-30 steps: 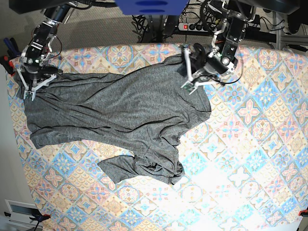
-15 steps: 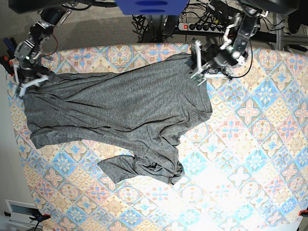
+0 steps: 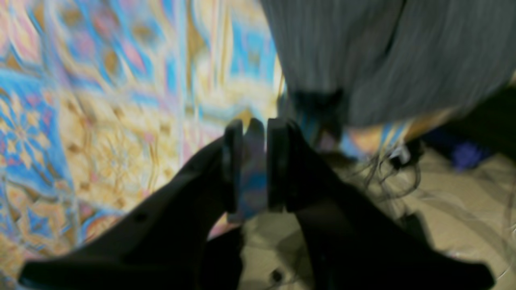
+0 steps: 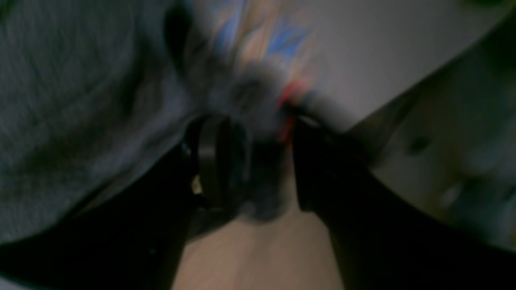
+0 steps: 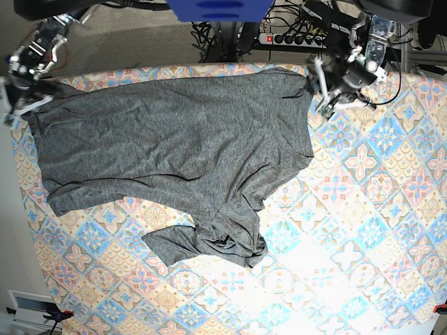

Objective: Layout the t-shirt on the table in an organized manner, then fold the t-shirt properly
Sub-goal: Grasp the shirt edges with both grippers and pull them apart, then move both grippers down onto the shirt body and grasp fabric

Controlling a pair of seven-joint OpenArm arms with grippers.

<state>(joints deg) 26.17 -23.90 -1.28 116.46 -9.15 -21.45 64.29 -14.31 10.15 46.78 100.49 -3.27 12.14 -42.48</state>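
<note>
The dark-grey t-shirt [image 5: 174, 139] lies across the back left of the table [image 5: 363, 209], its top edge stretched between both arms. A sleeve [image 5: 209, 241] is bunched at the front. My left gripper [image 5: 316, 87] holds the shirt's back right corner near the far table edge. In the left wrist view the left gripper [image 3: 254, 133] is almost shut on a thin blurred strip, with the t-shirt [image 3: 363, 60] just beyond it. My right gripper [image 5: 24, 108] grips the back left corner. In the right wrist view grey t-shirt cloth [image 4: 80, 100] is bunched inside the right gripper [image 4: 262, 133].
Behind the table's far edge are a power strip [image 5: 286, 38] and tangled cables on the floor. A blue object [image 5: 216, 8] hangs at the top centre. The left table edge runs just beside my right gripper. The patterned table [image 3: 100, 100] shows left of the left gripper.
Both grippers moved outward and toward the back, the left one rightward and the right one up-left, pulling the shirt's top edge wider and flatter. The bunched sleeve stayed put.
</note>
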